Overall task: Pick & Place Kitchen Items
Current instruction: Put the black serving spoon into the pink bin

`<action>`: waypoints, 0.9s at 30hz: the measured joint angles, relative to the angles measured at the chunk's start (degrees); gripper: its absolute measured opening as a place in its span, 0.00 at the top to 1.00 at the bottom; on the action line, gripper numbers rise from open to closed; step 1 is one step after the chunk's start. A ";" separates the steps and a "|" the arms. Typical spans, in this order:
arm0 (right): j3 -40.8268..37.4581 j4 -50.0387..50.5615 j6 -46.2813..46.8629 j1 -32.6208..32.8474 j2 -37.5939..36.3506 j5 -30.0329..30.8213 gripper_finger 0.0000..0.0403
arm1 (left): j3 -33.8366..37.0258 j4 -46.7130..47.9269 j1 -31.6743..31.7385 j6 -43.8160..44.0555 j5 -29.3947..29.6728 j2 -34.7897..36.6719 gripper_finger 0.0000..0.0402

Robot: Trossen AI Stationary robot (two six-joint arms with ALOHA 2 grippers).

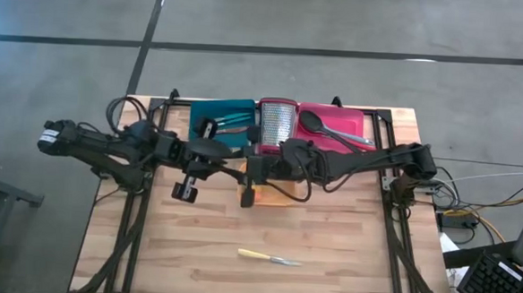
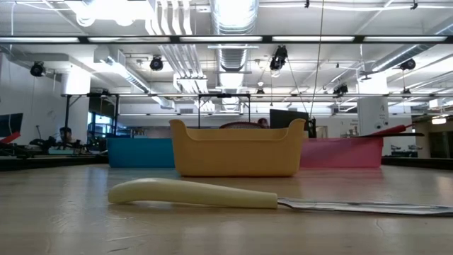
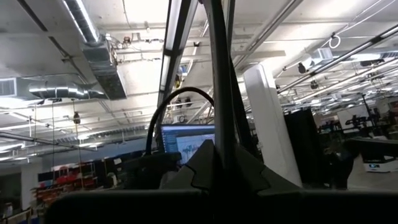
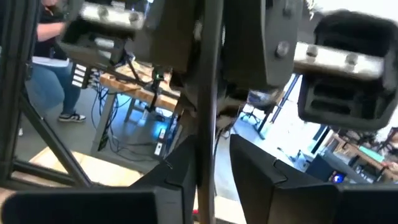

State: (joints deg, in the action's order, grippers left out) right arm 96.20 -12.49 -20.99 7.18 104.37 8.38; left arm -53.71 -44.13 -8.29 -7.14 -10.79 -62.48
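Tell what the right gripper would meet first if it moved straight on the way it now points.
Most likely the left gripper, which sits close ahead of the right gripper over the table's middle; their relative heights are hard to judge.

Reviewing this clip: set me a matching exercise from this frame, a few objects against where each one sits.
Things:
1. cream-handled knife
2. black spoon
3. steel grater
4. orange tray

Places:
A. between the teal and pink trays
B. in the pink tray
C. loose on the bare table, nearest the front edge
D. mid-table, under the two arms, in front of the grater

Pairs: 1-C, 2-B, 3-A, 4-D
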 joint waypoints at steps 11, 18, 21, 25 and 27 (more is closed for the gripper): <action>0.63 5.19 0.28 -0.63 -0.43 -0.77 0.97 | 0.00 2.45 0.43 -0.23 0.79 0.32 0.95; 4.75 19.88 1.30 0.62 -2.96 4.92 0.97 | 0.04 10.61 0.30 -1.37 3.86 3.65 0.72; 6.10 25.04 1.55 1.56 -5.17 10.40 0.97 | 0.07 14.99 0.32 -2.75 6.72 6.42 0.62; 8.78 38.79 6.69 2.25 -8.92 17.17 0.97 | 0.07 24.14 0.21 -7.55 9.83 10.81 0.53; 10.74 48.92 11.07 2.36 -9.91 21.14 0.97 | 0.07 29.26 0.25 -9.40 11.95 13.10 0.51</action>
State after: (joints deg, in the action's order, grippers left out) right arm 106.95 36.43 -9.92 9.54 94.46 29.51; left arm -53.65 -14.87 -8.04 -16.55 1.16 -49.38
